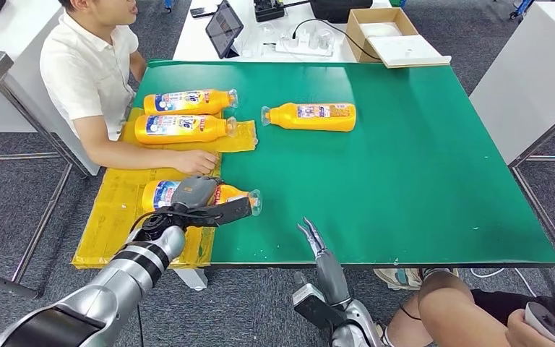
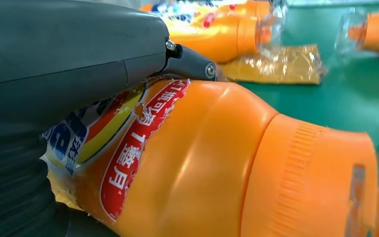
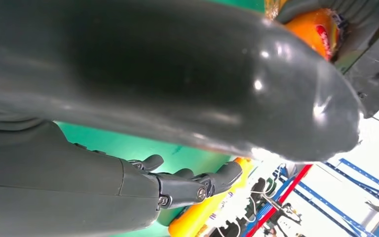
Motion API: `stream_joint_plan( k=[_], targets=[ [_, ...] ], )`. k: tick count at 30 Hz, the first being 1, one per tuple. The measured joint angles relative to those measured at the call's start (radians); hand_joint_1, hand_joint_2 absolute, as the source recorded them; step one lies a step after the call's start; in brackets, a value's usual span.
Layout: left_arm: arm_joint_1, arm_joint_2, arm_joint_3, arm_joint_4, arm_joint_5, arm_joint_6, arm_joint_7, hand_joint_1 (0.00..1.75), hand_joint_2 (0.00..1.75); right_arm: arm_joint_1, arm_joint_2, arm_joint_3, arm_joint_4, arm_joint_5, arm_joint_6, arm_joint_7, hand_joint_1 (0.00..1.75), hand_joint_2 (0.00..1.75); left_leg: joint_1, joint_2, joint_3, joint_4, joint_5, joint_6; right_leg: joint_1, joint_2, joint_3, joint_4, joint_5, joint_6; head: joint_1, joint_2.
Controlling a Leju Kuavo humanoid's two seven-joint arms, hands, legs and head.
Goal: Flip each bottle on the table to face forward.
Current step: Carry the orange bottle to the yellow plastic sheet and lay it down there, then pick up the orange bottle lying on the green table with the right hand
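Note:
Four orange bottles lie on their sides. The nearest bottle (image 1: 233, 194) lies on the yellow mat (image 1: 115, 210), its clear cap toward the green table (image 1: 405, 181). My left hand (image 1: 191, 204) grips it, fingers over the top and thumb along its near side. Close up, the hand (image 2: 69, 54) presses the bottle's (image 2: 217, 163) torn red and blue label. Two more bottles (image 1: 188, 101) (image 1: 181, 129) lie at the mat's far end, and a fourth bottle (image 1: 311, 116) lies on the green surface. My right hand (image 1: 313, 240) hangs open at the table's front edge, its fingers (image 3: 187, 185) holding nothing.
A person in a white shirt sits at the table's left side, one hand (image 1: 196, 162) resting on the mat just beyond my left hand. Another person's knee (image 1: 448, 303) is below the front right edge. A cardboard box (image 1: 379, 29) and a tablet (image 1: 224, 27) stand behind the table.

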Motion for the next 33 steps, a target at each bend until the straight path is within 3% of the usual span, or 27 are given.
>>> stream_joint_plan(
  k=[1,4,11,16,23,29,33],
  targets=[
    [-0.006,-0.001,0.000,0.011,0.005,-0.010,-0.001,0.00,1.75,-0.003,0.000,0.000,0.002,-0.001,-0.001,-0.001,0.00,0.00,0.000,0.000,0.000,0.000,0.000,0.000,0.000,0.000,0.000,0.000,0.000,0.000,0.000,0.000],
    [-0.013,-0.003,0.004,0.041,0.041,-0.045,-0.027,0.00,1.75,-0.010,0.000,0.001,0.008,-0.003,-0.005,-0.010,0.00,0.00,0.000,0.000,0.000,0.000,0.000,0.000,0.000,0.000,0.000,0.000,0.000,0.000,0.000,0.000],
    [-0.014,-0.019,0.070,0.063,0.267,-0.214,-0.246,0.00,1.75,-0.039,0.000,0.004,0.031,-0.029,-0.021,-0.027,0.00,0.00,0.000,-0.003,0.001,0.000,0.000,0.000,0.000,-0.001,0.002,0.000,0.000,0.000,0.000,0.000],
    [-0.011,-0.024,0.110,0.063,0.407,-0.334,-0.338,0.00,1.75,-0.054,-0.001,0.009,0.054,-0.060,-0.038,-0.030,0.00,0.00,0.000,-0.003,0.001,0.000,0.000,0.000,0.000,-0.001,0.002,0.000,0.000,0.000,0.000,0.000],
    [0.026,-0.024,0.138,0.046,0.570,-0.384,-0.449,0.00,1.75,-0.061,-0.014,0.034,0.074,-0.096,-0.063,-0.030,0.00,0.00,0.000,-0.003,0.001,0.000,0.000,0.000,0.000,-0.001,0.002,0.000,0.000,0.000,0.000,0.000],
    [0.124,-0.037,0.183,-0.116,0.868,-0.387,-0.554,0.00,1.75,-0.058,-0.026,0.052,0.080,-0.105,-0.068,-0.030,0.00,0.00,0.000,-0.003,0.000,0.000,0.000,0.000,0.000,-0.001,0.001,0.000,0.000,0.000,0.000,0.000],
    [0.199,-0.053,0.205,-0.279,1.032,-0.405,-0.564,0.00,1.75,-0.055,-0.029,0.060,0.080,-0.106,-0.068,-0.030,0.00,0.00,0.000,-0.004,0.000,0.000,0.000,0.000,0.000,-0.001,0.001,0.000,-0.001,0.000,0.000,0.000]
  ],
)
